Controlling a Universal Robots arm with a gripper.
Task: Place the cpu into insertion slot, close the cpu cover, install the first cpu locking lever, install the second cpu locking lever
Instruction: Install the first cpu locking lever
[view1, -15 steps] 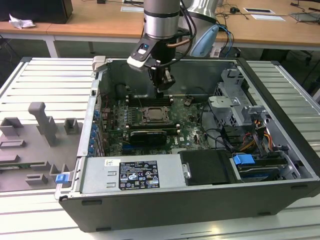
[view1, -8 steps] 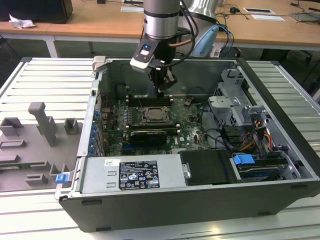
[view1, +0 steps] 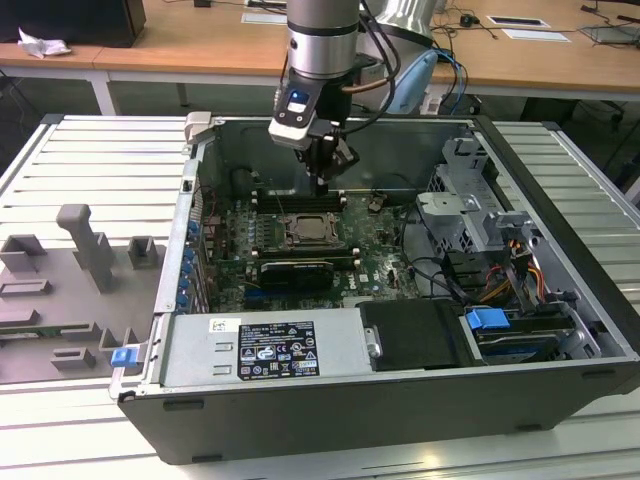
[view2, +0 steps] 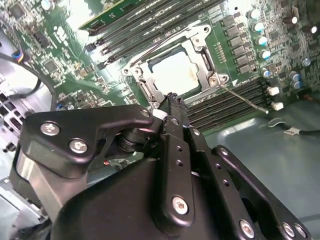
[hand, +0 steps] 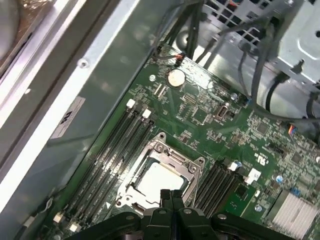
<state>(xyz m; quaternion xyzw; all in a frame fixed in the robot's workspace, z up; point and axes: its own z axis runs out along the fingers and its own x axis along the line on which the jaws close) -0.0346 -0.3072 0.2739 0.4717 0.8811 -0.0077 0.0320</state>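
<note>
- The silver-grey tubular robot arm (view1: 322, 30) hangs in from the top of the exterior view, last segment pretty much vertical.
- On the wrist there's a pale grey block with a small blue-lit face (view1: 297, 105), sticking out toward the exterior view's left.
- Below that, the black metal two-finger gripper (view1: 322, 185) points straight down.
- In both wrist views the gripper (view2: 169, 97) (hand: 172, 192) has its linkage bars folded inward and its tips pressed together.

Slatted table (view1: 90, 150), computer case (view1: 400, 415), grey fixtures (view1: 85, 250)
</note>
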